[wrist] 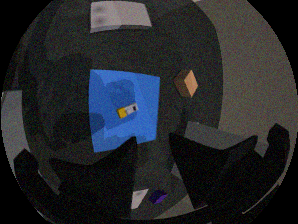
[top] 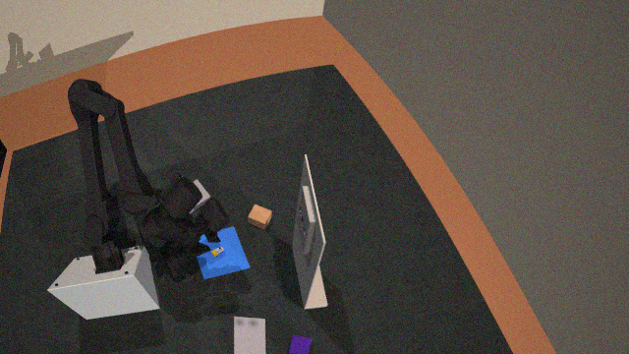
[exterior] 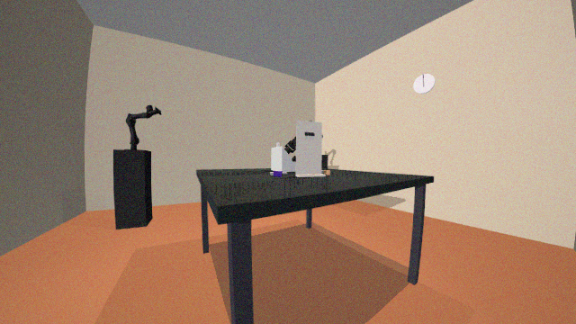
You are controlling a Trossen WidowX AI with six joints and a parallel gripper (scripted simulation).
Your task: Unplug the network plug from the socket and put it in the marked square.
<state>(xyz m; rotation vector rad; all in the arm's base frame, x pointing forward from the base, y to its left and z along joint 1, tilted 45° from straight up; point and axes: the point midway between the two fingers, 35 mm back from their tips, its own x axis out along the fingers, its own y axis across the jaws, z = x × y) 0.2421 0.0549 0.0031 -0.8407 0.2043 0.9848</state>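
Observation:
The plug (top: 217, 251) (wrist: 128, 110), whitish with a yellow end, lies inside the blue square (top: 238, 258) (wrist: 150, 90) on the table. My gripper (top: 213, 243) (wrist: 152, 138) is partly open, with nothing between its fingers. In the wrist view the plug shows beyond the fingertips and to their left, apart from them. The upright panel (top: 301, 261) (exterior: 309, 155) stands away from the plug and the gripper. The socket's detail is too small to make out. The exterior view hides the plug behind the panel.
An orange-tan block (top: 259, 216) (wrist: 186, 84) sits between the blue square and the panel. A pale plate (top: 250, 339) (wrist: 120, 17) with two dark spots and a purple block (top: 301, 345) (exterior: 277, 174) (wrist: 158, 196) lie on the table. The arm's base stands on a white box (top: 115, 297).

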